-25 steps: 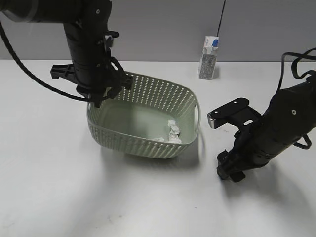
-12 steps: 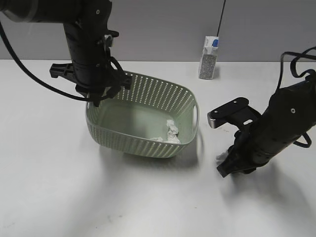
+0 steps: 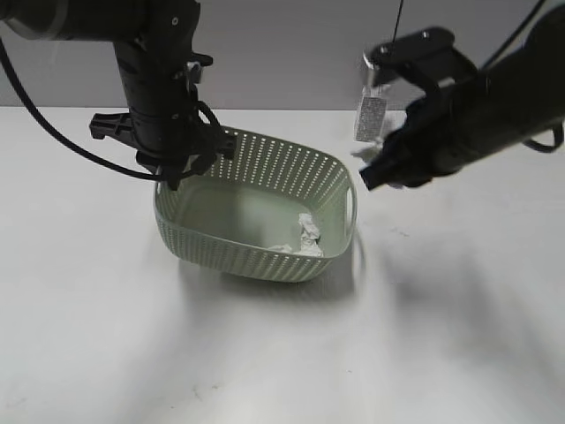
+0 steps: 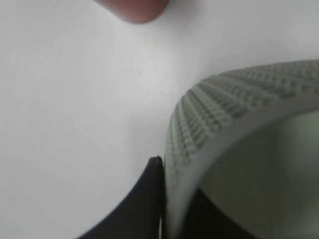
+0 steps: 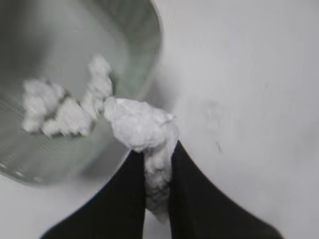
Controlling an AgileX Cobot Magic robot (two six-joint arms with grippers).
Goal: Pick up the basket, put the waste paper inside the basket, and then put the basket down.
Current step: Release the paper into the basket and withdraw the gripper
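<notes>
Two wads of waste paper are lying inside the basket, toward its right end. Left gripper is pinching the basket's left rim and appears to be holding it just off the table. Right gripper is squeezing a third wad between its fingers. It is hovering beside the basket's right end; the opening is lying to its left and below, so the release calls for a short leftward carry.

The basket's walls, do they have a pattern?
Yes, the basket has rows of small slots; clearest in the exterior view.
</notes>
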